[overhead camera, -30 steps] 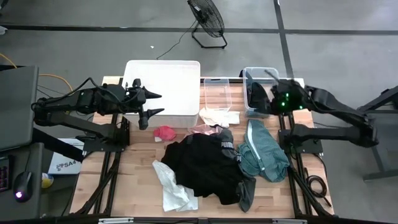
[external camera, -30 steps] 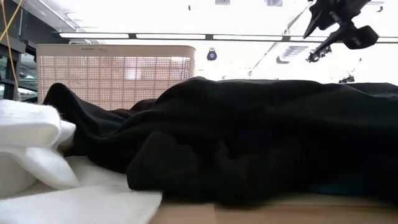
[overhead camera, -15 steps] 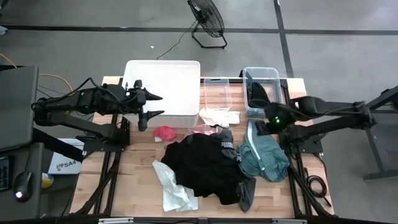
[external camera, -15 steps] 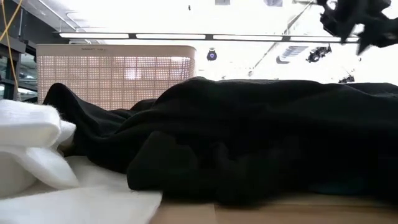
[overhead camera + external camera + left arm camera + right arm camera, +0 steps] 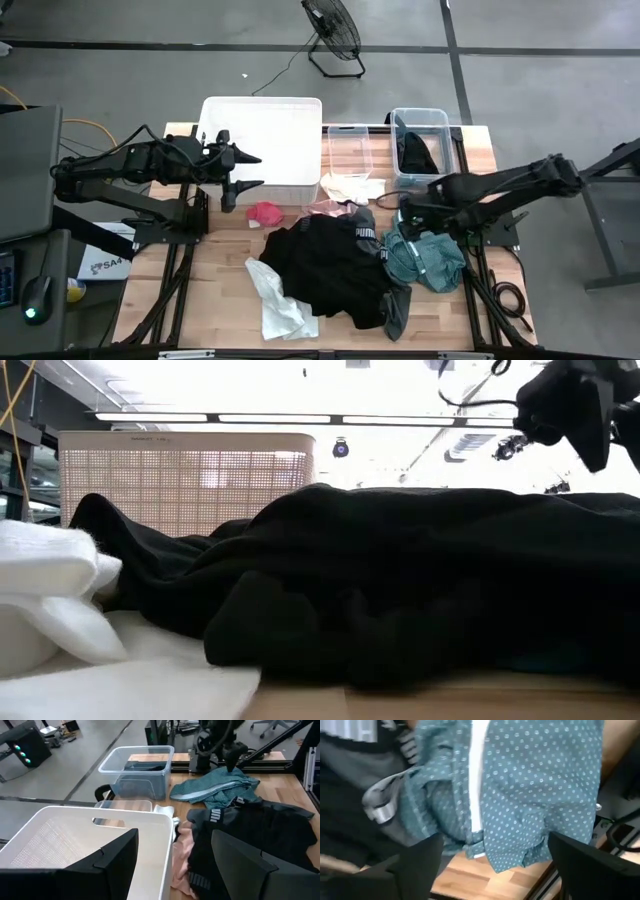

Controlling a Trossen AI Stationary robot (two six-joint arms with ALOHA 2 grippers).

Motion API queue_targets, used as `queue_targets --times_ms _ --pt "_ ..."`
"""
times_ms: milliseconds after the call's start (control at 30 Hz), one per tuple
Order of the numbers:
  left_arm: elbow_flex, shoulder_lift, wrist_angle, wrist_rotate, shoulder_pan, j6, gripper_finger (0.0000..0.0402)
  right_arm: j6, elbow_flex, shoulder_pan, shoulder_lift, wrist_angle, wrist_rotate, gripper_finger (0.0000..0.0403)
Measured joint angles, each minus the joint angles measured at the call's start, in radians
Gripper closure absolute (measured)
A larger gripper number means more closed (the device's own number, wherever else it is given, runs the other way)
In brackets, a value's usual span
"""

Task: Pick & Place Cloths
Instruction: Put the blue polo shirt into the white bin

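Around the big black cloth [image 5: 335, 268], you have a white cloth on the left arm's side. On its other side the teal cloth [image 5: 428, 258] lies touching it, with the right pincer [image 5: 406, 222] wide open just above. Behind it stand the white basket [image 5: 262, 140] and two clear tubs [image 5: 350, 150].

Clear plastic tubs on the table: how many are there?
2. One clear tub stands beside the white basket; the other, nearer the right arm, holds a dark cloth. None seems hidden.
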Motion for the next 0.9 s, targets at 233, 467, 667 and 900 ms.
queue_targets --times_ms 233,467,667,900 --pt "0.000 0.000 -0.021 0.000 0.000 0.000 0.0158 0.120 -0.022 0.053 0.142 0.079 0.008 0.0018" --pt "0.000 0.000 -0.034 0.000 0.000 -0.003 0.0158 0.239 -0.131 0.086 0.200 0.228 0.047 0.0036" --pt "0.000 0.000 -0.044 0.000 0.000 -0.003 0.0158 0.317 -0.217 0.091 0.200 0.272 0.100 0.0057" --pt "0.000 0.000 -0.044 0.000 0.000 -0.004 0.0158 0.394 -0.339 0.090 0.195 0.496 0.083 0.0123"
